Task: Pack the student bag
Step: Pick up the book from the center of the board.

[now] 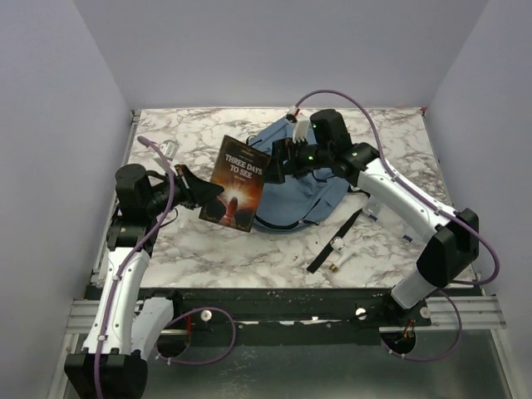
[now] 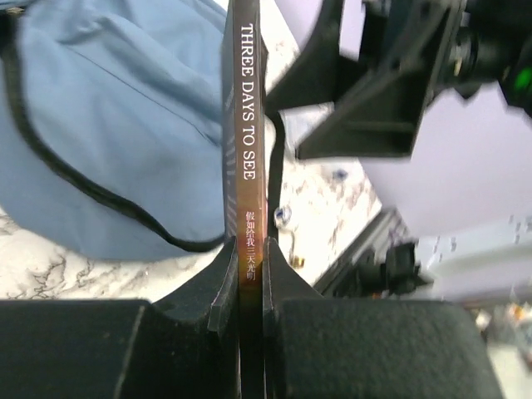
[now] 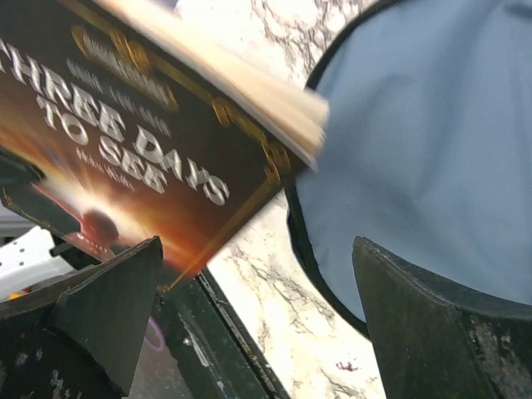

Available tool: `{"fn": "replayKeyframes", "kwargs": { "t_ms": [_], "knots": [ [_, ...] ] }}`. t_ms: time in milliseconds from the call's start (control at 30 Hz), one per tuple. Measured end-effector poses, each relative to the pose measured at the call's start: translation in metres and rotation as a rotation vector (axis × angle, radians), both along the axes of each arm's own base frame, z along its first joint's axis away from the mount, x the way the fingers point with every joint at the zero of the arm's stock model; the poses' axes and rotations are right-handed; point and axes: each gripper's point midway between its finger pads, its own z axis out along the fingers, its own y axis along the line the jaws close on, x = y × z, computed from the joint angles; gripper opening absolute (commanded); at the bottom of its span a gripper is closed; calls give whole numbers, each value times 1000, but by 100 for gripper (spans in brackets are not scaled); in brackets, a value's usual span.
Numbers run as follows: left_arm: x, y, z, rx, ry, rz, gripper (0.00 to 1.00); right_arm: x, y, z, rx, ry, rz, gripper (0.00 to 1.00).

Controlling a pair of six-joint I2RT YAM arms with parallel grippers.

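Middle is blocked by the book (image 1: 238,183), clamped upright above the table (image 1: 224,253) by the left gripper (image 1: 202,190). The right gripper (image 1: 281,155) is spread just beside it, over the student bag (image 1: 312,195). Bare marble is seen front left. Front right is crossed by a black strap (image 1: 337,241).

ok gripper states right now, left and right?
left gripper: closed, holding the book by its spine edge.
right gripper: open, holding nothing.
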Motion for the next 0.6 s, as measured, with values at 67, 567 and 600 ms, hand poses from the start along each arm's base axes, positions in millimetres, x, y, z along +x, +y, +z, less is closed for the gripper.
{"fn": "replayKeyframes", "kwargs": {
  "t_ms": [67,567,600],
  "knots": [
    [-13,-19,9,50,-44,-91,0,2,-8,17,2,-64,-1,100],
    [-68,-79,-4,240,-71,-501,0,-45,-5,109,175,-283,271,99],
    [-72,-80,-4,237,-74,-521,0,-52,-5,97,178,-244,304,97]
  ]
}}
